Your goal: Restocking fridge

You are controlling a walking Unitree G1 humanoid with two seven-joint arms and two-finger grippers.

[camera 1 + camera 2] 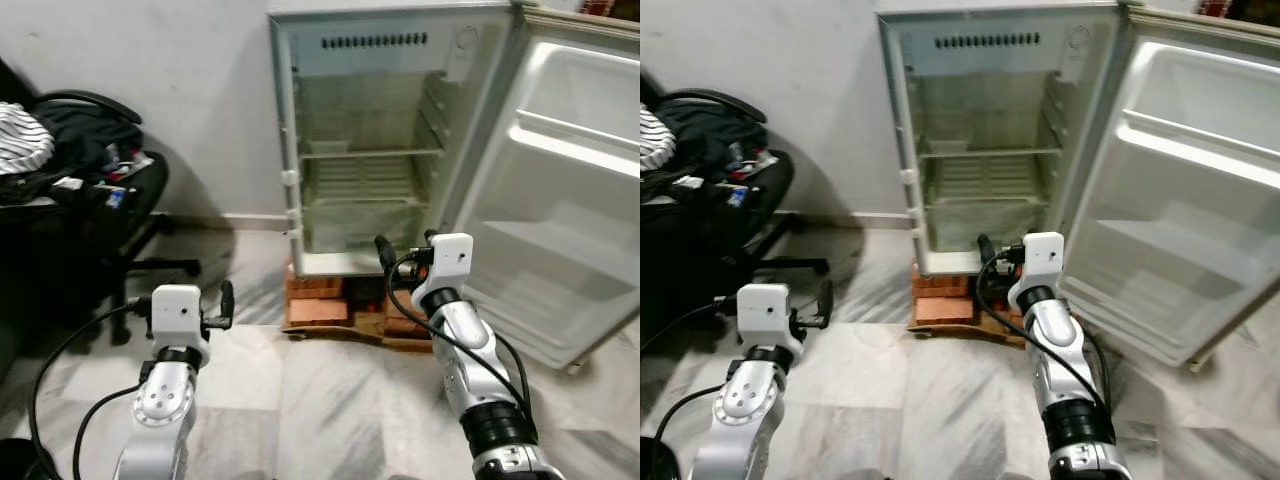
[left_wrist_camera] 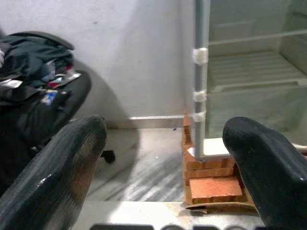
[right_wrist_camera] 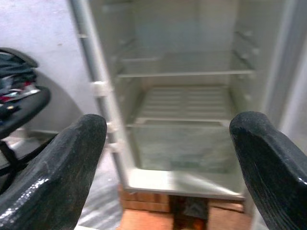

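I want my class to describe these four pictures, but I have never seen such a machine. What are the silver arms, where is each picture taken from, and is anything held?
A walking humanoid robot stands facing a small fridge whose door is swung open. The fridge stands on bricks and its shelves look bare. The two wide pictures come from cameras in the robot's head, looking down past its arms. The other two come from cameras on its wrists, looking along the black fingers. The left gripper and the right gripper are both open and hold nothing. To the robot's left stands an office chair piled with clothes.
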